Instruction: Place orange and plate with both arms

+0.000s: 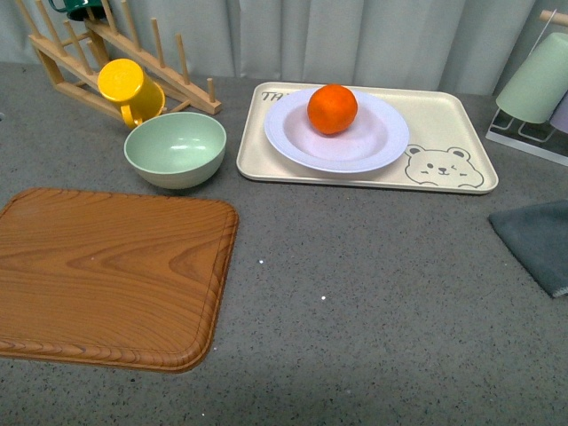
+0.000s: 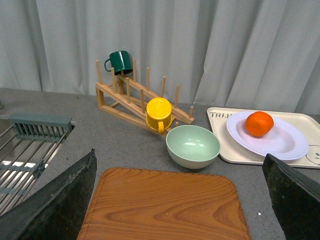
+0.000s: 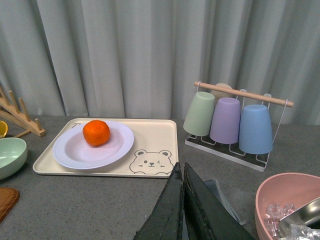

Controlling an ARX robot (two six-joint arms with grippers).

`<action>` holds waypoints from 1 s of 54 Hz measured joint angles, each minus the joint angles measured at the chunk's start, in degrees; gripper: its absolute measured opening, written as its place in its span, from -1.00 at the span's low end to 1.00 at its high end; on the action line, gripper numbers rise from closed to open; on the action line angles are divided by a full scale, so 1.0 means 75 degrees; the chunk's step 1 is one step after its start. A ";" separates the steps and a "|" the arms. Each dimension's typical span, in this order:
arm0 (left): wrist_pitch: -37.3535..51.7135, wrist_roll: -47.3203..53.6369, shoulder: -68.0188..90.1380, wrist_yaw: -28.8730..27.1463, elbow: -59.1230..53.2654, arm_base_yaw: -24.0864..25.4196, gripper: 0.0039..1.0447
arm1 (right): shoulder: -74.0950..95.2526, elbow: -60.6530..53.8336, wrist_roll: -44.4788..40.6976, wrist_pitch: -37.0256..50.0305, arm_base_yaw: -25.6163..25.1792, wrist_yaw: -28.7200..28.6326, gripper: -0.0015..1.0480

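a grey speckled counter (image 1: 373, 293) carries a wooden board (image 1: 106, 271), green bowl (image 1: 175, 148), bear tray (image 1: 444, 133) (beige) and grey cloth (image 1: 537, 240).

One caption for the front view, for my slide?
Orange on plate on tray, beside bowl.

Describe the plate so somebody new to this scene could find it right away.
Find the beige bear tray at the back of the counter. The plate sits on its left part: round, white, holding the orange. The nearby green bowl is empty and sits off the tray.
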 joint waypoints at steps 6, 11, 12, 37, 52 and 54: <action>0.0000 0.0000 0.0000 0.0003 0.0000 0.0000 0.88 | 0.0000 0.0000 0.0000 0.0000 0.0000 0.0000 -0.72; 0.0000 0.0000 0.0000 0.0000 0.0000 0.0000 0.88 | -0.0009 0.0000 0.0000 0.0000 0.0000 0.0000 -0.45; 0.0000 0.0000 0.0000 0.0000 0.0000 0.0000 0.88 | -0.0009 0.0000 0.0000 0.0000 0.0000 0.0000 -0.38; 0.0000 0.0000 0.0000 0.0000 0.0000 0.0000 0.88 | -0.0009 0.0000 0.0003 -0.0003 0.0000 0.0000 0.82; 0.0000 0.0000 0.0000 0.0000 0.0000 0.0000 0.88 | -0.0009 0.0000 0.0006 -0.0003 0.0000 0.0000 0.83; 0.0000 0.0000 0.0000 0.0000 0.0000 0.0000 0.88 | -0.0009 0.0000 0.0006 -0.0003 0.0000 0.0000 0.83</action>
